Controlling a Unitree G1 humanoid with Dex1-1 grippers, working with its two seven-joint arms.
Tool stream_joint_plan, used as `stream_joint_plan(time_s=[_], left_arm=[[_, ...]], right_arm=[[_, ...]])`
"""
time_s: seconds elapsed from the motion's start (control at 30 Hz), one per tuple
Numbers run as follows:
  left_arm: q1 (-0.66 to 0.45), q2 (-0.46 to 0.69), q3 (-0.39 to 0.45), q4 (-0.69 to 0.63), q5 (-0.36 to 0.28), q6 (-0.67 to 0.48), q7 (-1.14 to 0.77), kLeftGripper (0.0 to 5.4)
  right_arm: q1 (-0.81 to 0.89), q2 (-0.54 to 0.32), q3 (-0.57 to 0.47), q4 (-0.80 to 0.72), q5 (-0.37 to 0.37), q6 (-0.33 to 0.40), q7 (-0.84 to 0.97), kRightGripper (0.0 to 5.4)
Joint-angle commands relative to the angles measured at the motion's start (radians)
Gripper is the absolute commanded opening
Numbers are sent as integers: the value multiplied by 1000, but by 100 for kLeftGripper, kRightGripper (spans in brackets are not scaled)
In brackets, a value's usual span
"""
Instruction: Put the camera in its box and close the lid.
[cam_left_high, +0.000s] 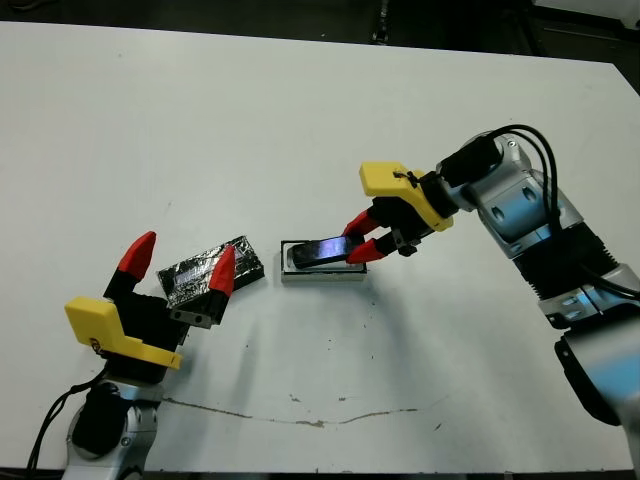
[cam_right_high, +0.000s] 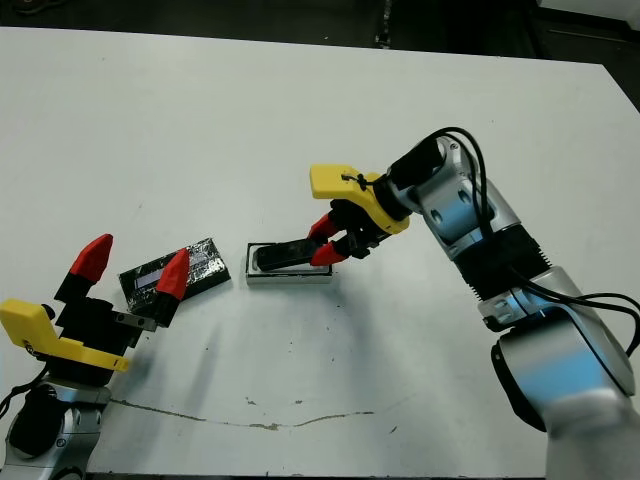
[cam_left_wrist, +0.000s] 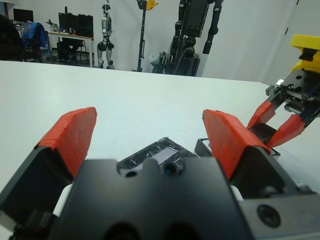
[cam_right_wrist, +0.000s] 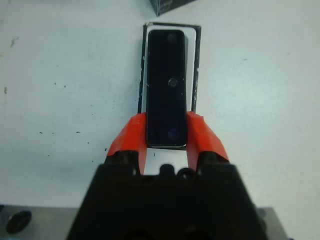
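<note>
right pincer (cam_right_wrist: 166, 137) grips the camera (cam_right_wrist: 165, 85) over the box (cam_right_wrist: 196, 60)

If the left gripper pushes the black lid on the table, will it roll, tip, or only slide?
The lid looks flat and low, so it will probably slide, not roll or tip. It seems stiff, with straight edges, so it likely keeps its shape. Its shiny top may be slippery for the open left gripper, so a grip by the sides seems safer.
</note>
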Motion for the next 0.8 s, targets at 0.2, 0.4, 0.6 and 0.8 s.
stream_joint_plan(time_s=[0.2, 0.4, 0.6, 0.8], left_arm=[[19, -8, -1, 8, 5, -4, 0, 540], [17, -9, -2, 17, 10, -17, -3, 540], [20, -11, -5, 11, 6, -6, 2, 540], [19, -13, -5, 21, 16, -21, 1, 540]], right_arm=[[25, 27, 15, 22, -12, -45, -9, 166], [25, 32, 20, 4, -28, -32, -22, 166], [16, 26, 14, -6, -29, -12, -16, 166], [4, 4, -3, -17, -18, 6, 0, 166]])
